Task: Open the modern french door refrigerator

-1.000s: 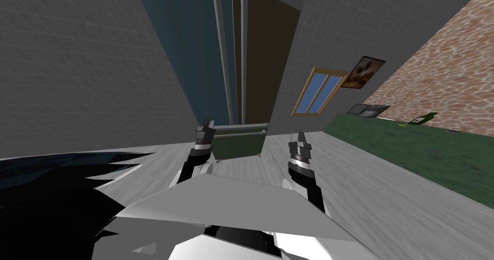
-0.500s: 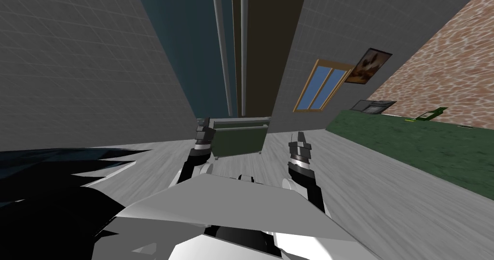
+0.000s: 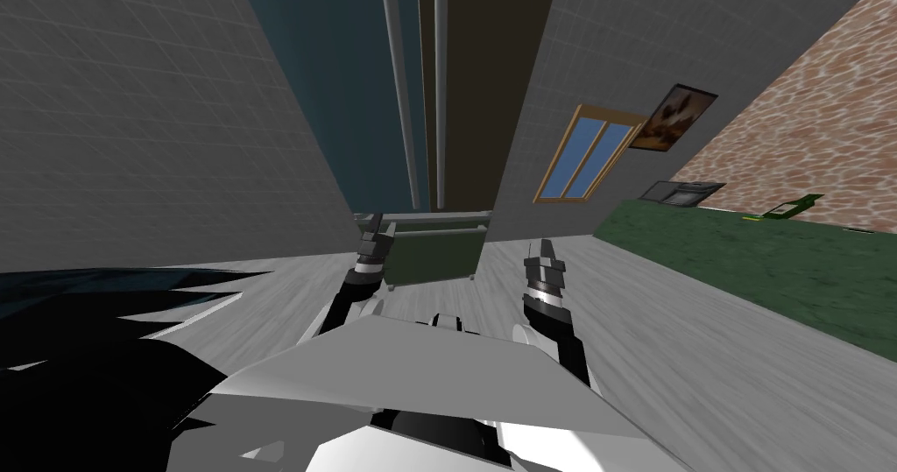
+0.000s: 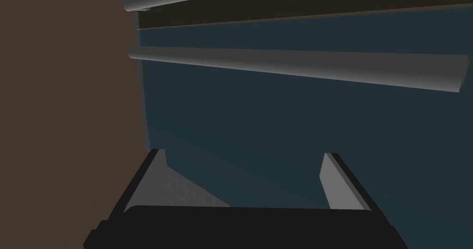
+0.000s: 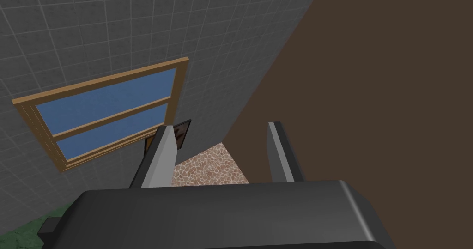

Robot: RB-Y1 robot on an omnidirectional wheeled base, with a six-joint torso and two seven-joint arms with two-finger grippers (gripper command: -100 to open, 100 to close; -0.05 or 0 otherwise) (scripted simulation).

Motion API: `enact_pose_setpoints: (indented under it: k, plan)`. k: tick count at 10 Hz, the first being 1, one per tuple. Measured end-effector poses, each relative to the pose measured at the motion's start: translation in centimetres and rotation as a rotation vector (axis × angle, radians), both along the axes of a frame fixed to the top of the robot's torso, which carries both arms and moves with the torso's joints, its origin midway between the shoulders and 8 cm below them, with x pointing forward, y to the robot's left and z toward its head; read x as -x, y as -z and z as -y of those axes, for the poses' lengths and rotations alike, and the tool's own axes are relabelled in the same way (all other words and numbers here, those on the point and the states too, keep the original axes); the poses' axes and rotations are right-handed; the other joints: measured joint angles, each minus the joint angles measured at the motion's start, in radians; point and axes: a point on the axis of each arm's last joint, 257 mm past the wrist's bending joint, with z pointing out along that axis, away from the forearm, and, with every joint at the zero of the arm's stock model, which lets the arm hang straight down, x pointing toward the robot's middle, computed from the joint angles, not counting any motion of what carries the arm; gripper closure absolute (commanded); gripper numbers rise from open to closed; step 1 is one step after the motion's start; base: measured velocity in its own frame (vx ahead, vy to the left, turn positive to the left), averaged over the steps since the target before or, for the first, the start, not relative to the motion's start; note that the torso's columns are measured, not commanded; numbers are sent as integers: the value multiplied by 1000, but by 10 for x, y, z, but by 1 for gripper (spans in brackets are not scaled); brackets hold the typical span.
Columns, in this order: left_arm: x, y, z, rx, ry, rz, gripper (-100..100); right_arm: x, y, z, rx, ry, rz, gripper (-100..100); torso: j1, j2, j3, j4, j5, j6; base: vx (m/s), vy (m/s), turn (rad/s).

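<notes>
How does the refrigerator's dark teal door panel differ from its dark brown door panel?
Colour: the dark teal door panel is blue-green, the dark brown door panel brown. Side: the teal one stands left of the middle seam, the brown one right. The left gripper, fingers open, faces the teal panel, not the brown. Shared: both are tall, with the teal panel's grey bar handle and the brown panel's grey bar handle flanking the seam.

A home kitchen: a tall fridge (image 3: 350, 99), a long green tabletop (image 3: 745, 265), a window (image 3: 582, 156) and grey tiled walls (image 3: 158, 99)
</notes>
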Motion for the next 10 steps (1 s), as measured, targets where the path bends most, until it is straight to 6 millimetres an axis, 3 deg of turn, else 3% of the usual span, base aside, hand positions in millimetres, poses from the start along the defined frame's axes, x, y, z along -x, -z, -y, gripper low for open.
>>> enact_pose_setpoints:
  k: [10]
  plan:
    - [-5, 23, -2, 20, 104, 68, -100, 0, 0, 0, 0, 0, 0, 0, -1, 1, 1, 0, 0, 0, 110, -66, 17]
